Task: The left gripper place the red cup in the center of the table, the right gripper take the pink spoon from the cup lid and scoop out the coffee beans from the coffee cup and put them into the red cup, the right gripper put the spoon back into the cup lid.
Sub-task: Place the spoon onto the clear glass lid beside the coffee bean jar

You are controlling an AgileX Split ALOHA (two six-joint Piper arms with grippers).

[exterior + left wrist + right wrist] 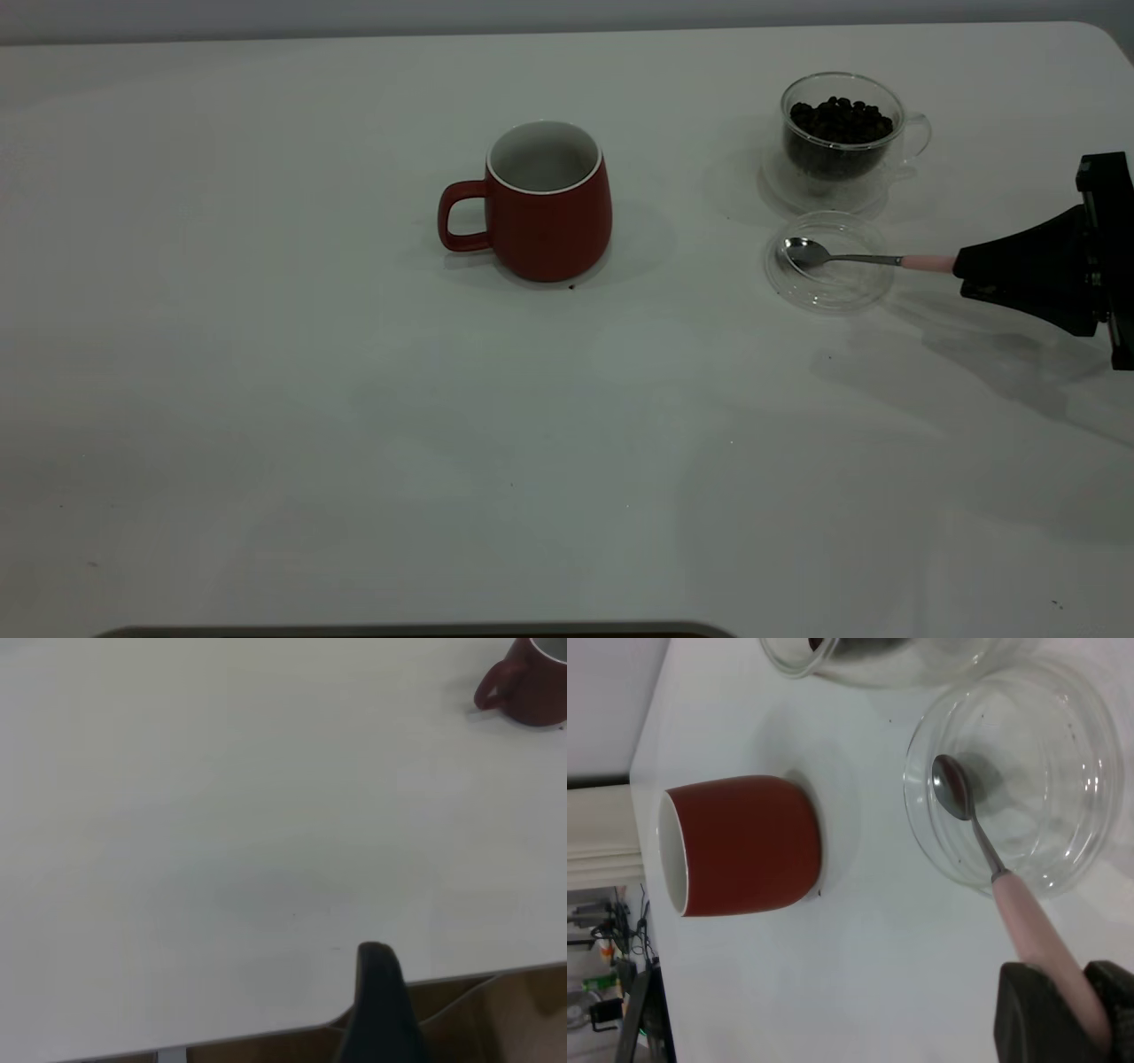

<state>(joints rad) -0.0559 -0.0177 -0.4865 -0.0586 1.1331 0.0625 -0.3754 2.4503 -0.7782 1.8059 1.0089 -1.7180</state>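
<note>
- The right gripper (961, 266), by the table's (266, 399) right edge, pinches the pink spoon (850, 258) at its handle end
- Spoon bowl sits in the cup lid (828, 261) (thin, light, probably slippery)
- Red cup (545, 202) waits mid-table; coffee beans (840, 120) near the far right corner

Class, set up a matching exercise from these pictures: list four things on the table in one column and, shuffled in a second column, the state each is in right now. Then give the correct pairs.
Things
1. red cup
2. coffee cup
3. pink spoon
4. cup lid

States
A. holds dark coffee beans
B. handle clamped by the right gripper
C. stands upright and empty at the table's middle
D. lies flat with a metal spoon bowl over it

Pairs: 1-C, 2-A, 3-B, 4-D
</note>
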